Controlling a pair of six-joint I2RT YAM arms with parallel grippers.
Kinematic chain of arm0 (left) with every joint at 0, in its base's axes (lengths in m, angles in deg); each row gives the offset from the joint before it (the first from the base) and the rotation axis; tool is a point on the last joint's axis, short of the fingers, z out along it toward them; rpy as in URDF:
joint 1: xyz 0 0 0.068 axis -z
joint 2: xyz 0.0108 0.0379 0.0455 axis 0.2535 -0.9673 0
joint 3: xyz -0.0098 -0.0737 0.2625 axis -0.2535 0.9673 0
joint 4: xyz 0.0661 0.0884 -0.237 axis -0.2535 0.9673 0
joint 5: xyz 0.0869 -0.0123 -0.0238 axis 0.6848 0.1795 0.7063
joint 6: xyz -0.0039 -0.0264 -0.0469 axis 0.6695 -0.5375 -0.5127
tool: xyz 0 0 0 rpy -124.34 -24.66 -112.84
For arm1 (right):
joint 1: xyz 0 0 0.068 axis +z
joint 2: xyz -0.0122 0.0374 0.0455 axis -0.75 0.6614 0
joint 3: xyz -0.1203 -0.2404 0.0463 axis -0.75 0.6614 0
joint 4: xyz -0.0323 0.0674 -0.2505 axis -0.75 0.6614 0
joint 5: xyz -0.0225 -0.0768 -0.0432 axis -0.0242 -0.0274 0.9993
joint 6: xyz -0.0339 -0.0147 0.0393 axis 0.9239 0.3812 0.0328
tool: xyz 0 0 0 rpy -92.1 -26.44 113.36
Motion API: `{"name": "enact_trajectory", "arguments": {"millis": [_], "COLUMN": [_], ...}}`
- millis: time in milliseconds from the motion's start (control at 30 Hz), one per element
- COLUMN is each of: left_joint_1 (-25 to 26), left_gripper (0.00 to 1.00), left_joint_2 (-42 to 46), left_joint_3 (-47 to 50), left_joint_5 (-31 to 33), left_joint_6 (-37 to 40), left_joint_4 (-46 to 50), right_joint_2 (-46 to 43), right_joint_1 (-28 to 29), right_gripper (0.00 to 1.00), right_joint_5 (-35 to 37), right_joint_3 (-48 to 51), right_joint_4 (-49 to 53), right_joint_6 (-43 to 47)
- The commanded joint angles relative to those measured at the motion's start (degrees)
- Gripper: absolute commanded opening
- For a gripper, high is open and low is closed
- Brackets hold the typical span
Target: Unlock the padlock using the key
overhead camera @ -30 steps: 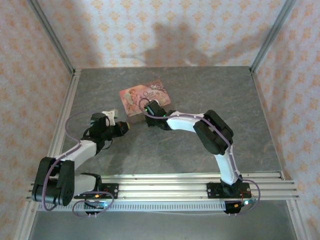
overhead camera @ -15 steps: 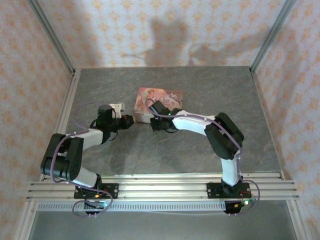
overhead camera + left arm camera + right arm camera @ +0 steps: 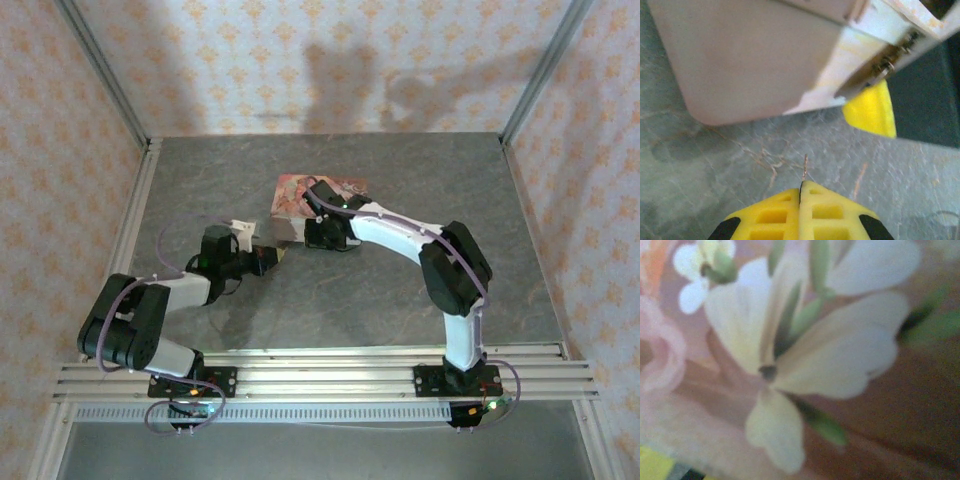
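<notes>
The thin silvery key (image 3: 804,167) sticks out a little from the tips of my left gripper (image 3: 801,187), which is shut on it. In the top view my left gripper (image 3: 277,257) points right, just short of the front left corner of the pink tin (image 3: 300,192). The tin's pale side (image 3: 755,55) hangs tilted above the floor. A small dark metal fitting (image 3: 886,61) shows at its lid edge; I cannot make out a teal padlock. My right gripper (image 3: 326,232) grips the tin's front edge, with one yellow finger (image 3: 871,111) under it.
The tin's flower-printed lid (image 3: 830,355) is very close to the right wrist camera and blurred. Grey stone-patterned table (image 3: 400,290) lies around the arms, with patterned walls on three sides and the aluminium rail (image 3: 320,375) at the near edge.
The right gripper swung the tin to the right and turned it, then held it there. My left gripper moved right and nearer, coming close to the tin's front left corner.
</notes>
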Motion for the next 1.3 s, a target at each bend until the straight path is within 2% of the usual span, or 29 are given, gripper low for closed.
{"name": "enact_trajectory", "arguments": {"millis": [0,200,400,767,1267], "left_joint_1": [1.1,1.8,1.9,2.5,2.5], "left_gripper": [0.00,0.00,0.00,0.00,0.00], "left_joint_2": [2.6,4.3,2.3,-1.3,-7.6], "left_joint_3": [2.1,3.8,3.0,5.3,3.9], "left_joint_5": [-1.5,-1.6,-3.1,-1.9,-2.1], "left_joint_6": [1.1,-1.4,-5.7,-9.6,-13.7], "left_joint_4": [-6.9,-12.2,-17.5,-26.7,-36.4], "right_joint_2": [-1.4,-2.3,-3.4,-4.7,-5.9], "right_joint_1": [-0.9,-2.0,-3.0,-3.2,-4.1], "right_gripper": [0.00,0.00,0.00,0.00,0.00], "right_joint_5": [-4.6,-10.8,-15.9,-18.5,-24.2], "right_joint_3": [-1.7,-2.0,-0.8,0.0,1.7], "right_joint_4": [-1.0,-2.8,-5.2,-9.1,-13.9], "right_joint_6": [-3.4,-5.0,-7.2,-14.1,-18.1]}}
